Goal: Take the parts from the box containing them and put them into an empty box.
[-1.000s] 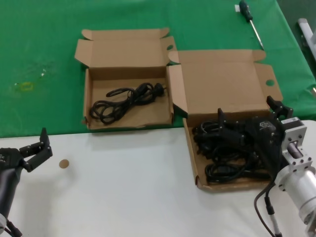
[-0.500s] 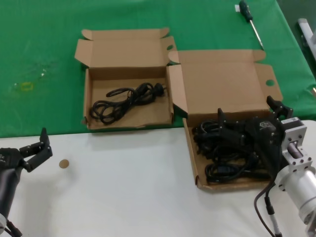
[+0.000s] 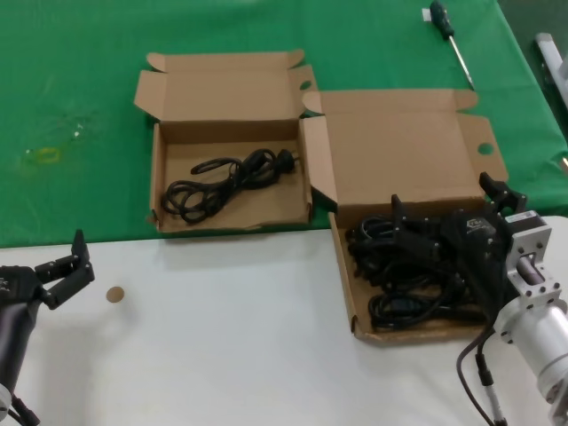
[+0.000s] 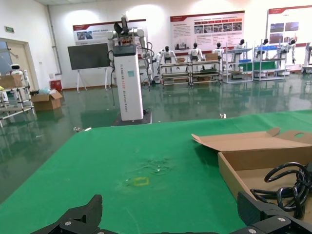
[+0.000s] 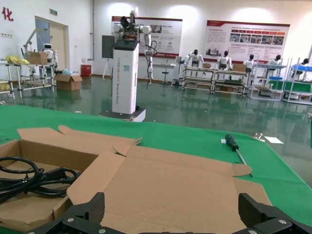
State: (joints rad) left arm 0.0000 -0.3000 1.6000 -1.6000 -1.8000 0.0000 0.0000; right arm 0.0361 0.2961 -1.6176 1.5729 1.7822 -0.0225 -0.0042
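Power cords point(image 3: 404, 266) are lying heaped in the wider cardboard box point(image 3: 342, 275), directly beneath the right gripper point(image 3: 448, 213), which is hovering spread wide; left gripper point(image 3: 62, 266) is idling, released, well apart.

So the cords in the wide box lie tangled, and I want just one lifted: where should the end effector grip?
Probably the looped cord nearest the wide box's front wall, gripped across its strands from above. It lies apart from the heap; the open right end effector hovers over the pile.
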